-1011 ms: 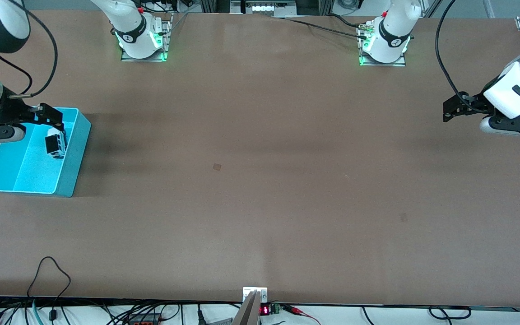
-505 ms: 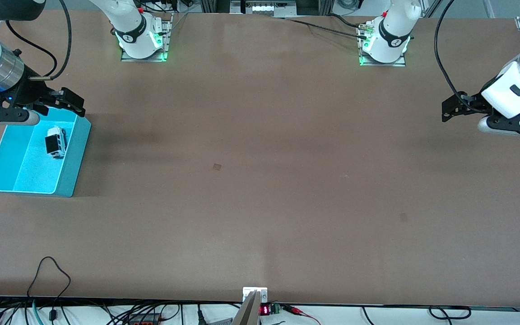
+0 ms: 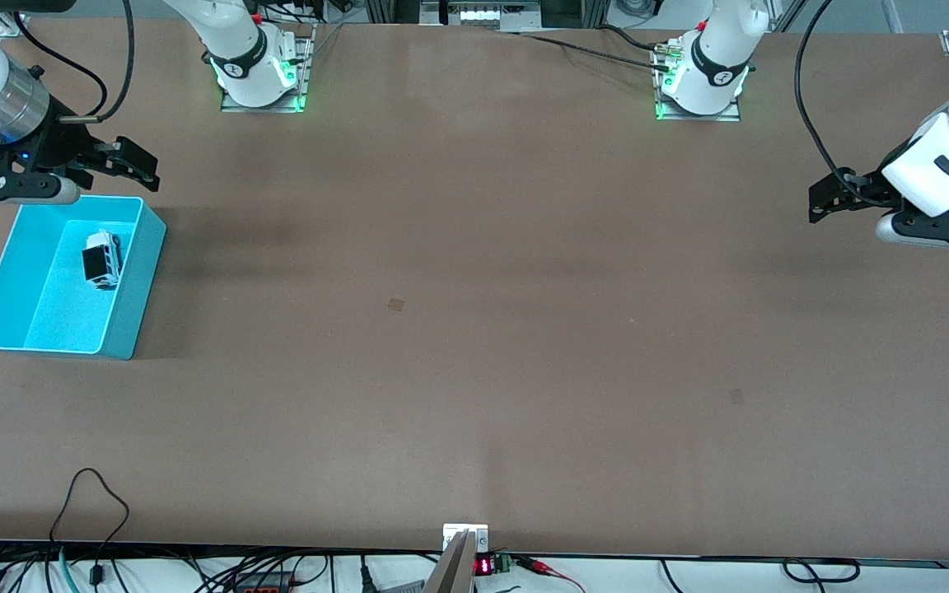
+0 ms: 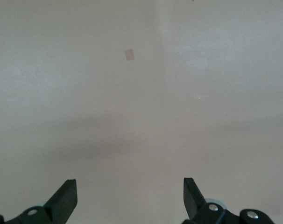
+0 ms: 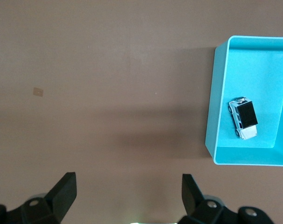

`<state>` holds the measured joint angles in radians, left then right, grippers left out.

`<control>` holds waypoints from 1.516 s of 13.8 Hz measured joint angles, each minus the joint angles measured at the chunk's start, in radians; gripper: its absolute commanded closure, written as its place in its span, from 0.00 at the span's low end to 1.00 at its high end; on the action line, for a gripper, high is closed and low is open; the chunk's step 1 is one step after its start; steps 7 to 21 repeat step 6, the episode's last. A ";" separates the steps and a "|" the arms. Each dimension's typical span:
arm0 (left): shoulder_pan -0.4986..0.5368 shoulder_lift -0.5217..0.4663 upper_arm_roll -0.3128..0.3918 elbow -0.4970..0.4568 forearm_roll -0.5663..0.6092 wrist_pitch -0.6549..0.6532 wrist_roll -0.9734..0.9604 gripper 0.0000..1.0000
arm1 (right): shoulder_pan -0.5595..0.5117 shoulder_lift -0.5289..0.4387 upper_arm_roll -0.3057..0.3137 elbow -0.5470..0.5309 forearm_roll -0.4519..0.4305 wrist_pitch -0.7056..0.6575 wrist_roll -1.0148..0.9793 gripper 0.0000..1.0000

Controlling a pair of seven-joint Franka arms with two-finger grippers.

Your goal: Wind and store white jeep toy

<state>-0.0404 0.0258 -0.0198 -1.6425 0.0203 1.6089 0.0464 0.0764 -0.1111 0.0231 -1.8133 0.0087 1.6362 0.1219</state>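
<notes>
The white jeep toy (image 3: 102,260) (image 5: 243,118), small with a black rear roof, lies inside the turquoise bin (image 3: 135,280) (image 5: 215,112) at the right arm's end of the table. My right gripper (image 3: 130,170) (image 5: 127,189) hangs open and empty in the air above the bare table beside the bin's edge toward the robots' bases, clear of the toy. At the left arm's end of the table my left gripper (image 3: 830,200) (image 4: 130,193) is open over bare table, holding nothing; that arm waits.
The brown table (image 3: 474,329) spreads wide between the two arms, with small faint marks (image 3: 395,305) on it. Cables (image 3: 87,511) run along the table's edge nearest the front camera.
My right gripper has risen a little from above the bin, leaving the jeep inside, and drawn back toward the robots' bases. The left arm has barely shifted.
</notes>
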 measured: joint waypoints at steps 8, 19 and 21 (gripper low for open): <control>0.001 0.042 0.001 0.000 0.000 0.061 0.000 0.00 | -0.002 0.004 -0.006 0.004 0.000 0.001 -0.001 0.00; 0.001 0.042 0.001 0.000 0.000 0.061 0.000 0.00 | -0.002 0.004 -0.006 0.004 0.000 0.001 -0.001 0.00; 0.001 0.042 0.001 0.000 0.000 0.061 0.000 0.00 | -0.002 0.004 -0.006 0.004 0.000 0.001 -0.001 0.00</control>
